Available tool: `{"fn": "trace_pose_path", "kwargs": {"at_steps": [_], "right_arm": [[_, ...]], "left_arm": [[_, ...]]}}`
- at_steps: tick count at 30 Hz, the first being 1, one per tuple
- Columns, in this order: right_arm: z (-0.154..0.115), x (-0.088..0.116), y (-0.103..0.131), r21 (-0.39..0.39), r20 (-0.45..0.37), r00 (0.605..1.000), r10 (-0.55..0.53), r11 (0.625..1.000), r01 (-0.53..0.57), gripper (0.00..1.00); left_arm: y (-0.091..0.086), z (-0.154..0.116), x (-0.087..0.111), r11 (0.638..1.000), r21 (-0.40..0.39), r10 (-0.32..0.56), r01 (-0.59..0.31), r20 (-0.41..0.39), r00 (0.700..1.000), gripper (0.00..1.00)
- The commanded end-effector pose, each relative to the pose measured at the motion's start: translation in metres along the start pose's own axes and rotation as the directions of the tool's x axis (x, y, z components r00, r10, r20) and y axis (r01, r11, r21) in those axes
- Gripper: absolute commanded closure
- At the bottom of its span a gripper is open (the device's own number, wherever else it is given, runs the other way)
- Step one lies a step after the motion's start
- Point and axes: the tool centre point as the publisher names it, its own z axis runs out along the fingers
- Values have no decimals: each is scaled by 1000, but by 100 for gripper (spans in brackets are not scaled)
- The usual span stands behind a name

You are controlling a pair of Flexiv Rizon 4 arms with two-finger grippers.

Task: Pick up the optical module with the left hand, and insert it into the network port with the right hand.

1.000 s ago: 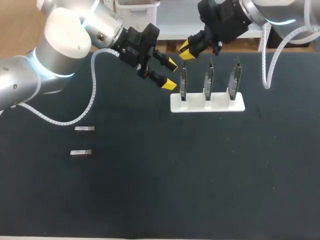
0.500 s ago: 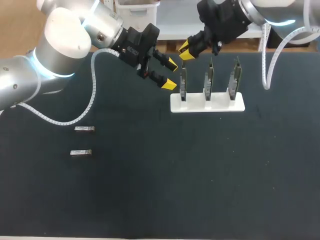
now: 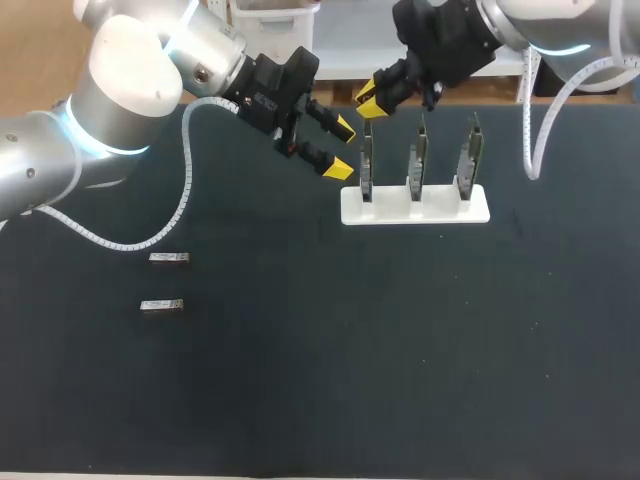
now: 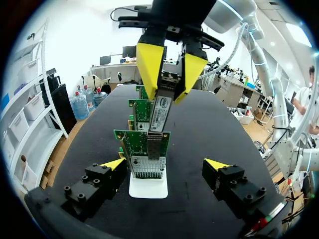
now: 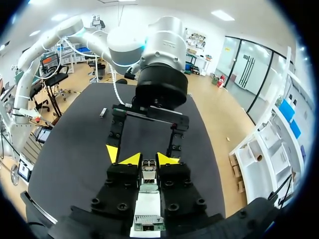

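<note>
My right gripper (image 3: pixel 370 98) is clamped on the module (image 4: pixel 160 112), a yellow tip pressing each side. It holds the module upright over the leftmost card (image 3: pixel 366 165) in the white stand (image 3: pixel 415 205) near the desk's (image 3: pixel 330 400) far edge. The module's lower end meets that card's port (image 4: pixel 147 164); how deep it sits I can't tell. My left gripper (image 3: pixel 340 148) hangs wide open just beside the stand, touching nothing. Two loose modules (image 3: pixel 169 258) lie near the desk's left edge.

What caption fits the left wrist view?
Right gripper holds the optical module over the nearest network card on the white stand; left gripper open.
</note>
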Motion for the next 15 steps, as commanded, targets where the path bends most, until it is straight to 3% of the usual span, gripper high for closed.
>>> {"fn": "trace_pose_path", "kwargs": {"at_steps": [1, 15], "right_arm": [[0, -1, 2, 5, -6, 1000, 2, 1000, -2, 100], [4, 3, 1, 2, -18, 1000, 10, 1000, -9, 100]], "left_arm": [[2, 0, 0, 1000, 3, 0, 0, -3, 1000, 0], [2, 0, 0, 1000, 3, 0, 0, -3, 1000, 0]]}}
